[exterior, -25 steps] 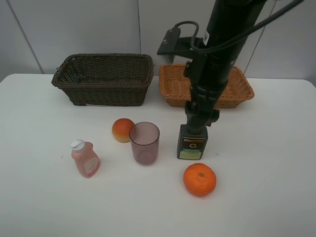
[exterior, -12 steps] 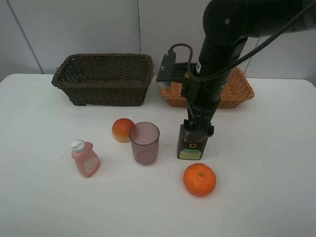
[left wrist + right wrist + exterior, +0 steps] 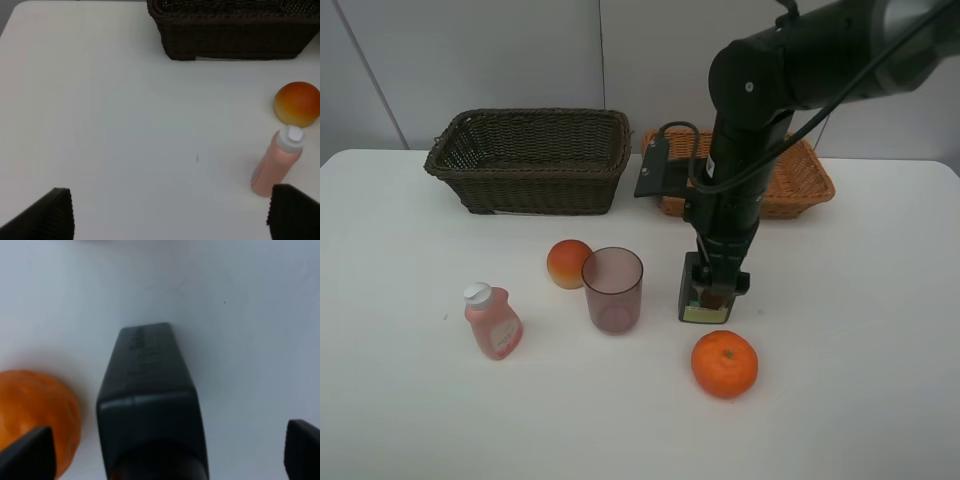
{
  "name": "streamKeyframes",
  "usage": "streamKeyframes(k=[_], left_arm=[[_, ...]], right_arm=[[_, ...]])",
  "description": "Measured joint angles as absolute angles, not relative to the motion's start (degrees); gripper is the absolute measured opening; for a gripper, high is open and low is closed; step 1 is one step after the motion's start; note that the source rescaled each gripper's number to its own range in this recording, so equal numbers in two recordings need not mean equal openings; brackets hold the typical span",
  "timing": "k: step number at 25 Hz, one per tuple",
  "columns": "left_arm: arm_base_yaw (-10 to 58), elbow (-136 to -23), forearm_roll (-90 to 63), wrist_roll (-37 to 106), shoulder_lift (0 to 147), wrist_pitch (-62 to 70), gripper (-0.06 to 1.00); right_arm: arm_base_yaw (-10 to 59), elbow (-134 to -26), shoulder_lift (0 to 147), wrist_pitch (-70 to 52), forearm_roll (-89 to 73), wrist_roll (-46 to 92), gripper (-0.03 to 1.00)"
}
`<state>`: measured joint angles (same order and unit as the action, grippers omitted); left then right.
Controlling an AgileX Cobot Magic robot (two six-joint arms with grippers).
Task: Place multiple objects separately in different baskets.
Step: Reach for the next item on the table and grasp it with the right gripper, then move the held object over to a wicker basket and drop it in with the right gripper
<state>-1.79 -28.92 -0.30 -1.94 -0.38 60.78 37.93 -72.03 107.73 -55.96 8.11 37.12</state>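
A translucent purple cup (image 3: pixel 612 290) stands upright, mouth up. Just behind it to the left lies a red-orange peach (image 3: pixel 568 263). The pink bottle (image 3: pixel 493 321) with white cap stands left of the cup, a little nearer the front. The dark box stands upright right of the cup, and the orange (image 3: pixel 724 363) lies further right and forward. Behind the cup are the deep dark brown basket (image 3: pixel 535 188) on the left and the shallow orange-tan basket (image 3: pixel 670 205) on the right.

On your table (image 3: pixel 880 330), deep basket (image 3: pixel 540 185) back left, shallow basket (image 3: pixel 805 185) back right, peach (image 3: pixel 567 263) just left behind cup (image 3: pixel 612 290), capped bottle (image 3: pixel 493 322) farther left in front, dark box (image 3: pixel 698 313) right of cup, orange (image 3: pixel 725 363) before it.
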Motion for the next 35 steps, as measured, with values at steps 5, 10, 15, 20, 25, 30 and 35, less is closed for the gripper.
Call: streamKeyframes(k=[5, 10, 15, 20, 25, 30, 35], left_arm=[[-1.8, -28.9, -0.3, -1.9, -0.4, 60.8, 1.00], [-1.8, -28.9, -0.3, -1.9, -0.4, 60.8, 1.00], [-1.8, -28.9, -0.3, -1.9, -0.4, 60.8, 1.00], [-1.8, -28.9, -0.3, -1.9, -0.4, 60.8, 1.00], [-1.8, -28.9, -0.3, -1.9, -0.4, 60.8, 1.00], [-1.8, -28.9, -0.3, -1.9, -0.4, 60.8, 1.00], [-1.8, -28.9, -0.3, -1.9, -0.4, 60.8, 1.00]], right_arm=[[37.9, -72.0, 109.2, -55.9, 8.1, 37.1, 0.96], [37.9, -72.0, 109.4, -55.8, 8.2, 37.1, 0.45], [37.9, -72.0, 109.4, -55.8, 8.1, 37.1, 0.02], [37.9, -72.0, 109.4, -55.8, 8.1, 37.1, 0.02], [37.9, -72.0, 109.4, -55.8, 8.1, 37.1, 0.02], [37.9, -72.0, 109.4, -55.8, 8.1, 37.1, 0.02], [37.9, -74.9, 107.9, -58.8, 8.1, 36.3, 0.02]])
